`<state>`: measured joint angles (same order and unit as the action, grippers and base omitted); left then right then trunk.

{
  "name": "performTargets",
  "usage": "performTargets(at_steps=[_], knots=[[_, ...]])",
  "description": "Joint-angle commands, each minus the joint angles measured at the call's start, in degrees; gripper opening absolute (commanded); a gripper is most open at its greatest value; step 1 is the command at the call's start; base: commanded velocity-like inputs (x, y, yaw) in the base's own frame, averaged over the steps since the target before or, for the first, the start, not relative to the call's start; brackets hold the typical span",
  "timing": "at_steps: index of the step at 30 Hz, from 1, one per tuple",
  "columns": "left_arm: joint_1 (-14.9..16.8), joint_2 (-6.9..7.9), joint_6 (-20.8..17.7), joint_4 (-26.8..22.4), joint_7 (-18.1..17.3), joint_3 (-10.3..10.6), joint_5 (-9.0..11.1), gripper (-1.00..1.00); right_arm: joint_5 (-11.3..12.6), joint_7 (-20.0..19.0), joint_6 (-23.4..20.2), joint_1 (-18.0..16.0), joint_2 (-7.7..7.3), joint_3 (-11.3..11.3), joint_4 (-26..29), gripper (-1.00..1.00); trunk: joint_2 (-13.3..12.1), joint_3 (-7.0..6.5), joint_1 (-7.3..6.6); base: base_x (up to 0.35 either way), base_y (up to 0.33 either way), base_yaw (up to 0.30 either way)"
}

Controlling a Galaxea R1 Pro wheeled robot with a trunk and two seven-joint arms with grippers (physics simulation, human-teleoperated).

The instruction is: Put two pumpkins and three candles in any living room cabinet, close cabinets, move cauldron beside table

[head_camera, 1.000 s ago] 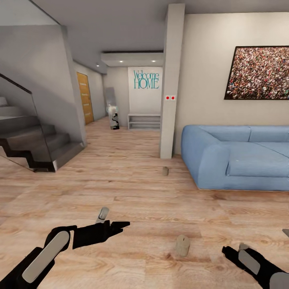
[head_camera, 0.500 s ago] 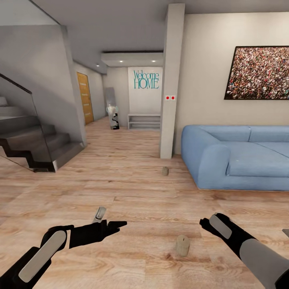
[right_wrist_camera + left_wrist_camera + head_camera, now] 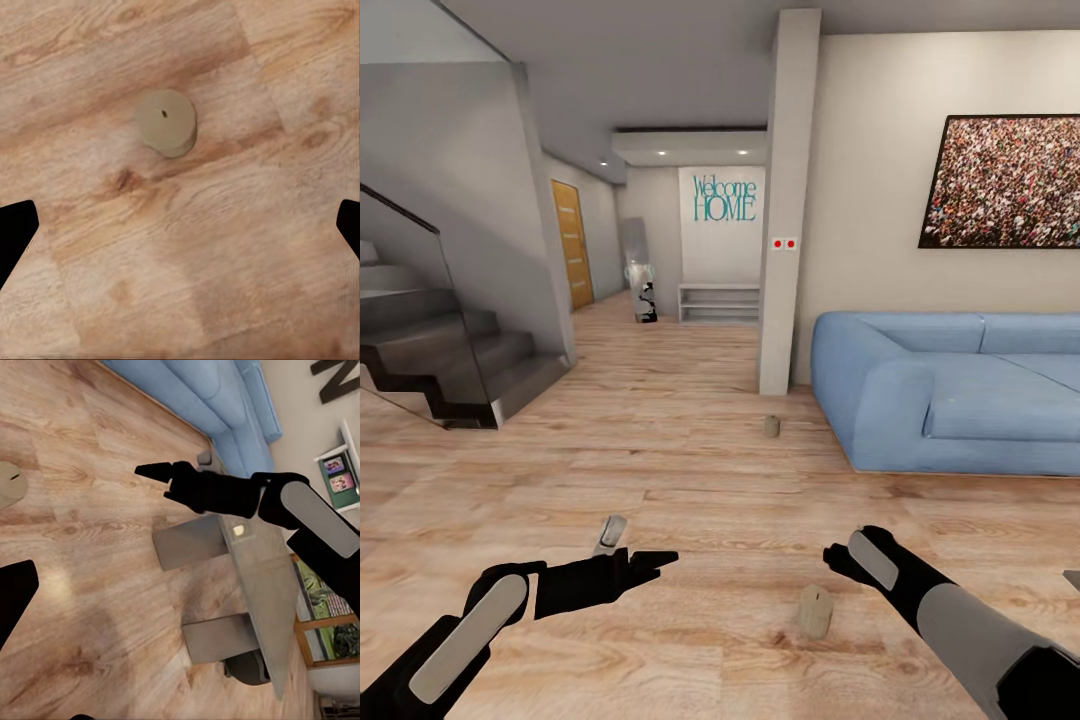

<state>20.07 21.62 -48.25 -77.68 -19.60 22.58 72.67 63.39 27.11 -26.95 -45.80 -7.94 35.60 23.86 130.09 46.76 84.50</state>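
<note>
Candle (image 3: 166,123) (squat tan cylinder) stands on woodgrain floor (image 3: 225,247) beneath right end effector (image 3: 180,225), spread wide, empty.

Wood floor (image 3: 690,470): near candle (image 3: 815,611), far candle (image 3: 771,426), blue sofa (image 3: 950,390).

The sofa (image 3: 960,395) and framed picture (image 3: 1005,182) are cut off at the edge.

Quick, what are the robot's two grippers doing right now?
Left gripper: open, holding nothing.
Right gripper: open, empty, above the candle.
</note>
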Motion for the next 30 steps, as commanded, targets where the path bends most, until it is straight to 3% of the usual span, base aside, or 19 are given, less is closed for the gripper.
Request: performTargets(at_steps=[1,10,29,30], knots=[[0.05,0.02,-0.09,-0.02,-0.18,0.11,-0.04,1.0,0.27,-0.2,-0.31,-0.03,0.0,0.43,0.14,1.0,0.03,0.06,-0.01,0.0,0.0,0.0],[0.03,-0.07,-0.02,0.18,-0.1,0.55,-0.22,1.0,-0.62,-1.3,-0.13,-0.08,-0.05,0.48,0.37,1.0,0.03,0.06,-0.01,0.031,0.0,0.0],[0.05,-0.11,0.0,0.3,-0.09,0.71,-0.25,1.0,-1.32,-1.44,-0.06,-0.08,0.12,0.6,0.92,1.0,0.03,0.06,-0.01,0.324,0.0,0.0],[0.04,-0.1,0.0,0.32,-0.09,0.71,-0.25,1.0,-2.23,-1.44,-0.04,-0.08,0.17,0.59,0.87,1.0,0.03,0.06,-0.01,0.339,0.0,0.0]])
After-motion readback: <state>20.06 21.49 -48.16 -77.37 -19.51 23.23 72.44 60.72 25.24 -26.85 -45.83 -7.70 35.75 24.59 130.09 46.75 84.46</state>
